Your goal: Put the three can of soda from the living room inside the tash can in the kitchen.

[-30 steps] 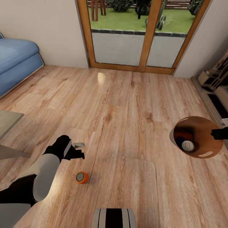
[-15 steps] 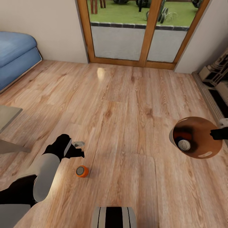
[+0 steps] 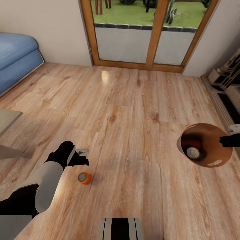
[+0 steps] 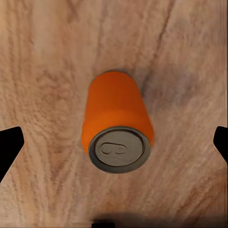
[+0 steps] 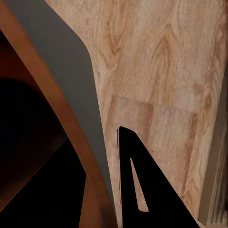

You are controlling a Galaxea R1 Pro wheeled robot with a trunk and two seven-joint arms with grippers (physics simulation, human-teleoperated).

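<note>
Nearest the robot, an orange soda can (image 3: 84, 177) stood upright on the wood plank floor (image 3: 133, 100) of the living room. Just above it hung the left gripper (image 4: 114, 142), its fingers spread wide to either side of the can and touching nothing, apparently lined up to grasp it. Further right, the right gripper (image 3: 230, 140) clamped the rim of the trash can (image 3: 213, 160), carried clear of the floor; inside lay two more cans (image 3: 192, 151), so one remained. Beyond stood a blue sofa (image 3: 16, 60) and wood-framed glass doors (image 3: 146, 33).
</note>
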